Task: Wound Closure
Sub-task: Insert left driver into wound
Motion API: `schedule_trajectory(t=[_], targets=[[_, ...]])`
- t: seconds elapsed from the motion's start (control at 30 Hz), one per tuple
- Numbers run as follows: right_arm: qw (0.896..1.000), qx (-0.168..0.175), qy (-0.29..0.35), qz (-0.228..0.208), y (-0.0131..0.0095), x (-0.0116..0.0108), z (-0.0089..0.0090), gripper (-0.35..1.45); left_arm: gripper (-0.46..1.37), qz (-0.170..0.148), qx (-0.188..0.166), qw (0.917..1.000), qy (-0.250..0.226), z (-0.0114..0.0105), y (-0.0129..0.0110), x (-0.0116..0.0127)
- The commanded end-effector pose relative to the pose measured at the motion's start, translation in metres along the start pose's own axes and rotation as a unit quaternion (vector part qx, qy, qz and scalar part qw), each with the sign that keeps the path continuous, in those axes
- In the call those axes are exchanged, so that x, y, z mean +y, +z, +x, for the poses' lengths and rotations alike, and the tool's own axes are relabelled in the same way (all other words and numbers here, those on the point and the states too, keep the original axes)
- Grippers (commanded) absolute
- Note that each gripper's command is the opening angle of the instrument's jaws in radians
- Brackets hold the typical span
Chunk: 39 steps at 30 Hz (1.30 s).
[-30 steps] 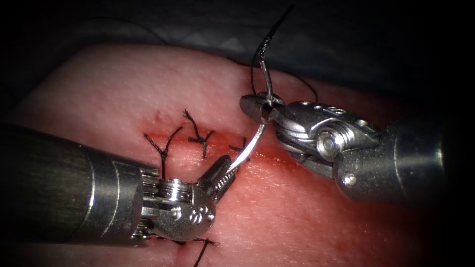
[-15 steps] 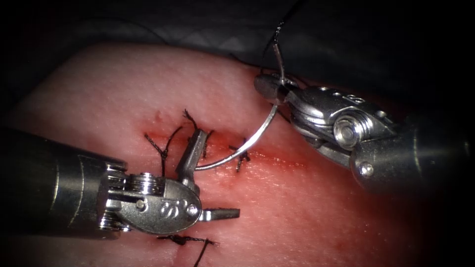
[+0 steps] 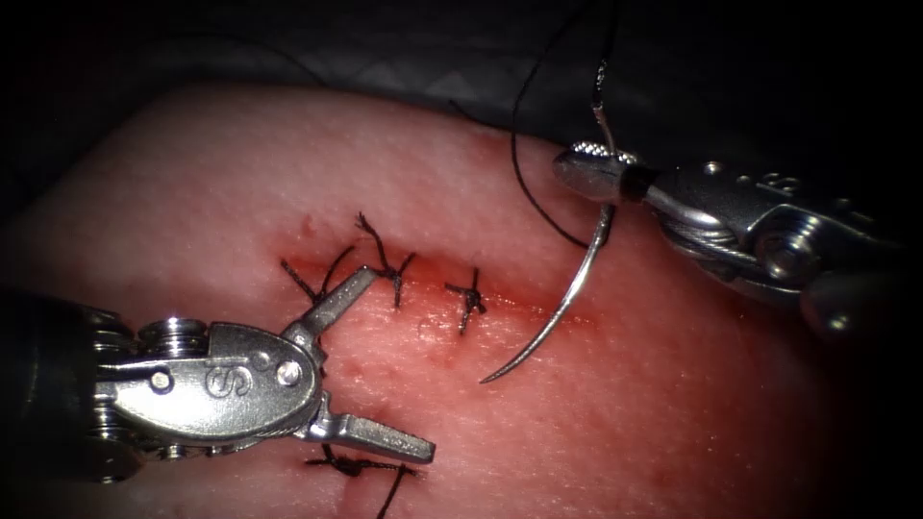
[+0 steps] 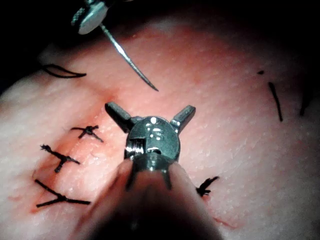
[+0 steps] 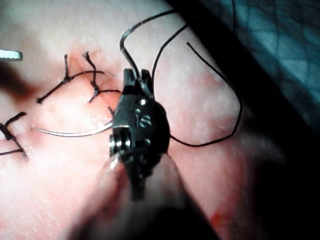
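My right tool [image 3: 588,173] comes in from the right, shut on the curved needle [image 3: 562,308] close to its thread end. The needle hangs free above the tissue [image 3: 240,173], its point down near the right end of the stitched cut [image 3: 433,288]. Black thread [image 3: 519,173] loops up from the needle's tail. My left tool [image 3: 394,365] sits at the lower left with its jaws spread wide, holding nothing. The left wrist view has those open jaws [image 4: 150,107] below the needle [image 4: 130,60]. In the right wrist view the shut jaws [image 5: 136,82] grip the needle [image 5: 70,132].
Three knotted stitches [image 3: 468,300] with short cut ends cross the cut, and another knot [image 3: 351,466] lies below the left tool. Red fluid [image 3: 519,308] stains the tissue along the cut. Loose thread [image 5: 220,135] curls over the tissue toward the dark cloth [image 3: 385,58] behind.
My left tool opened and let go of the needle's point, then drew back to the left. My right tool carried the needle up and to the right.
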Motion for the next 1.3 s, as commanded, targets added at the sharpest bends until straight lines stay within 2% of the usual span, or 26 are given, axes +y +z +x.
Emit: schedule_trajectory(t=[0.03,0.17,0.4,0.57,0.63,0.7,0.8,0.93,1.07,1.1,1.2,1.3], targets=[[1.000,0.002,-0.004,0.007,-0.0003,0.0004,-0.0001,-0.35,1.01,-0.016,-0.001,0.9999,-0.004,0.0000,0.0005,0.0000],[0.998,0.018,-0.043,0.033,-0.0012,0.0018,-0.0003,-0.35,0.82,-0.063,-0.002,0.9979,-0.013,0.0002,0.0021,-0.0006],[0.989,0.050,-0.102,0.100,-0.0019,0.0031,-0.0005,-0.35,0.58,-0.082,-0.003,0.9966,0.006,0.0007,0.0053,-0.0028],[0.975,0.075,-0.150,0.147,-0.0022,0.0039,-0.0006,-0.35,0.57,-0.091,-0.016,0.9956,0.017,0.0002,0.0079,-0.0050],[0.969,0.082,-0.163,0.165,-0.0023,0.0040,-0.0006,-0.35,0.58,-0.086,-0.027,0.9957,0.021,-0.0001,0.0087,-0.0059],[0.969,0.086,-0.168,0.161,-0.0024,0.0040,-0.0007,-0.35,0.53,-0.075,-0.040,0.9960,0.027,-0.0006,0.0097,-0.0071],[0.967,0.087,-0.173,0.163,-0.0024,0.0041,-0.0007,-0.35,0.41,-0.067,-0.041,0.9964,0.032,-0.0014,0.0106,-0.0085],[0.967,0.088,-0.179,0.161,-0.0025,0.0041,-0.0007,-0.35,0.22,-0.030,-0.038,0.9981,0.037,-0.0032,0.0120,-0.0101],[0.965,0.091,-0.193,0.149,-0.0025,0.0042,-0.0007,-0.35,0.08,-0.003,-0.035,0.9983,0.046,-0.0051,0.0134,-0.0104],[0.966,0.091,-0.193,0.147,-0.0025,0.0042,-0.0007,-0.35,0.07,-0.003,-0.035,0.9983,0.046,-0.0052,0.0135,-0.0104],[0.962,0.097,-0.218,0.136,-0.0023,0.0045,-0.0005,-0.35,-0.12,0.009,-0.033,0.9976,0.061,-0.0064,0.0145,-0.0101],[0.959,0.101,-0.231,0.132,-0.0022,0.0046,-0.0005,-0.35,-0.19,0.014,-0.033,0.9972,0.065,-0.0070,0.0149,-0.0098]])
